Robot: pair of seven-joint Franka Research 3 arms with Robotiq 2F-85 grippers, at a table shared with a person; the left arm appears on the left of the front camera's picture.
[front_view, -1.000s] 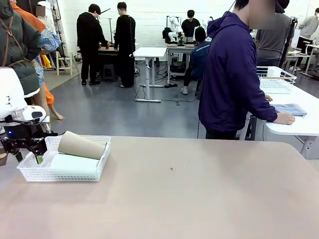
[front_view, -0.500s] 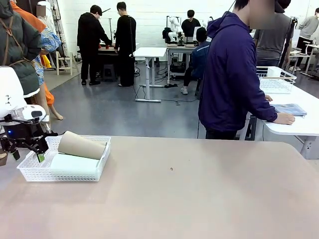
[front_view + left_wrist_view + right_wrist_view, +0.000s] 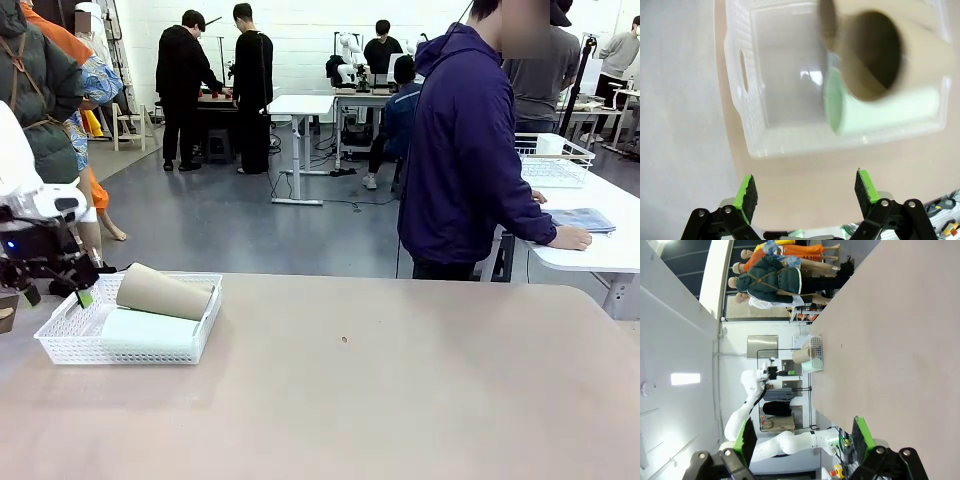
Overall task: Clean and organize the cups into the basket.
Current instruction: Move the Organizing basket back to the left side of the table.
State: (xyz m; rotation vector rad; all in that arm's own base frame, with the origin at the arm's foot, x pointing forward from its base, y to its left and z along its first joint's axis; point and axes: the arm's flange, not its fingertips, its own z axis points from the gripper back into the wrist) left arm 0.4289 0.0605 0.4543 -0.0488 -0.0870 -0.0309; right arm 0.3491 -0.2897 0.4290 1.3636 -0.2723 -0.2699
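Jaws wide apart on both my arms, nothing between them. My left gripper [image 3: 55,292] hangs just beside the left end of the basket [image 3: 60,345], above the surface [image 3: 400,400], its green pads [image 3: 746,196] empty in the left wrist view, with the basket's near wall below and ahead of them.

Inside that white lattice basket lie three cups on their sides. The mint cup [image 3: 150,330] rests flat on the basket floor along the near wall; two brown cups lie behind it, one partly over it, their open mouths [image 3: 880,55] toward my left wrist camera. All sit within the basket walls — as far as I can judge, the sorting is done or nearly so.

These tumblers look light and thin-walled, stiff enough to keep shape but easy to dent or ovalise if squeezed near the rim. Were I to shift one, I would take it across the body near mid-height, gently, since a tapered matte wall could slide out toward the narrow end. The basket itself seems light and may skid if nudged.

My right gripper [image 3: 805,437], far to the right, hangs spread over bare surface, well apart from the basket.
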